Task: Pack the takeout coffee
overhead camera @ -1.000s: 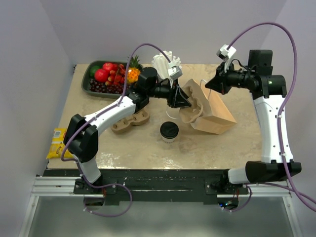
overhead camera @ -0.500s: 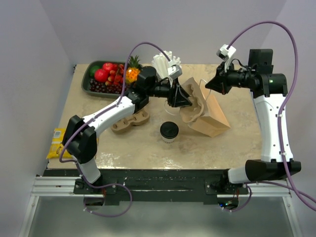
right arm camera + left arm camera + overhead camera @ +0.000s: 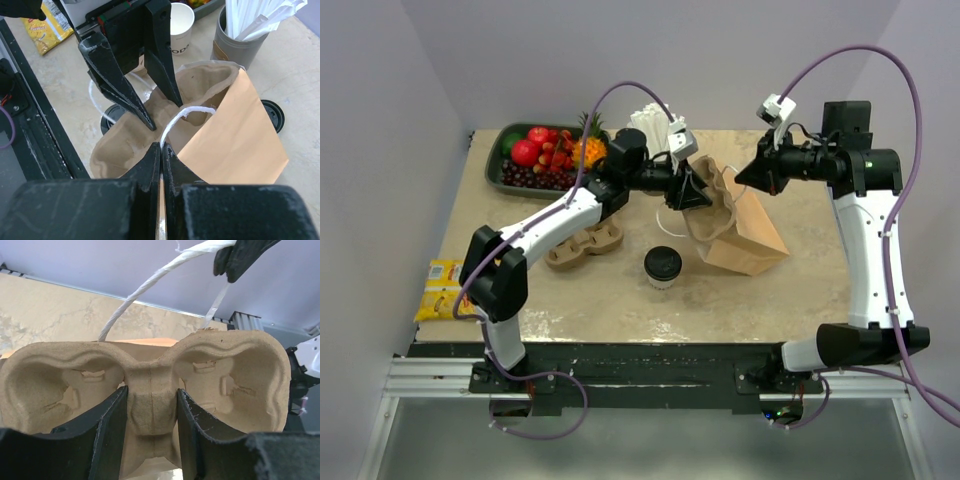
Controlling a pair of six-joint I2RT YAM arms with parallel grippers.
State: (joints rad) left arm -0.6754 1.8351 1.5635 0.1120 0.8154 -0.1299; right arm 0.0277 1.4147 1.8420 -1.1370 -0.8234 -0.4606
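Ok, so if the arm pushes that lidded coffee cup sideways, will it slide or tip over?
Nudged low, the coffee cup would probably slide: it stands upright on a smooth table. Pushed near its black lid, it could tip. The paper wall likely dents under a hard squeeze.

Two pulp carriers (image 3: 582, 246), one paper bag (image 3: 752, 235), one lidded coffee (image 3: 662, 266), one cup of straws (image 3: 235, 50), one fruit tray (image 3: 496, 170).

top external: high, behind arm bases, looks down on whole surface (image 3: 610, 290) | left wrist: close-up past left tool (image 3: 150, 395) at carrier (image 3: 235, 375) | right wrist: close-up past right tool (image 3: 161, 148) into bag (image 3: 235, 135) | shared: carrier, bag
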